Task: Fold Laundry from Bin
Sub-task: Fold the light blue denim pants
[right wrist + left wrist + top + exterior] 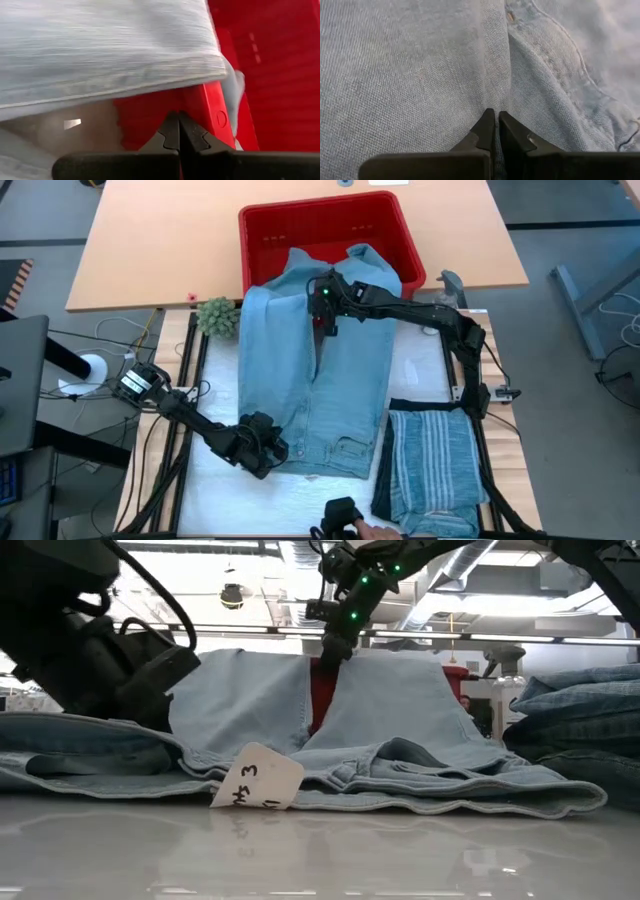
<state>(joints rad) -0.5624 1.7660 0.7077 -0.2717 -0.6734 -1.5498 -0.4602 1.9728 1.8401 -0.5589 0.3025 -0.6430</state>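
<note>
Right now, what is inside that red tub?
The red tub shows bare ribbed floor at the back. The light blue jeans drape over its front rim, hiding whatever lies beneath them.

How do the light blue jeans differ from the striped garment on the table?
The light blue jeans lie spread out, their legs draped over the red bin; the striped garment is folded into a compact rectangle. The jeans are plain, the other striped. Both lie on the table.

The jeans [318,370] cover the bin's [325,230] near wall — their cloth blurs in the right wrist view
</note>
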